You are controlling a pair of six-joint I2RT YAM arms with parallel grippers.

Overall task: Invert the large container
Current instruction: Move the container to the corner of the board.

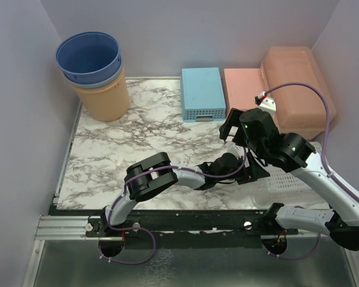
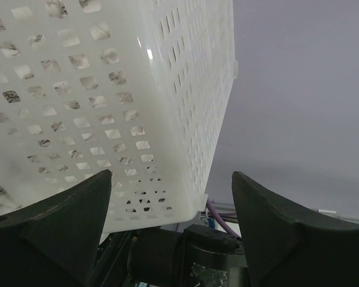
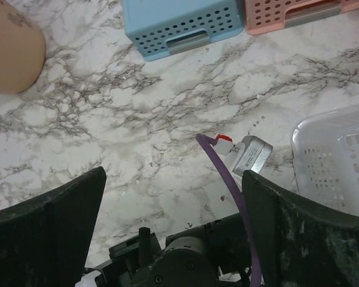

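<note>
Top external: large container sits front right. Left end effector, spread, faces the white basket, the large container to be turned; right end effector spread, empty.

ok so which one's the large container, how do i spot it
Look to the front right of the marble table. The large container stands there, in front of the peach-orange box. It is the large white basket, with holes in its walls; the pink basket and the blue basket are smaller and full of holes.
</note>
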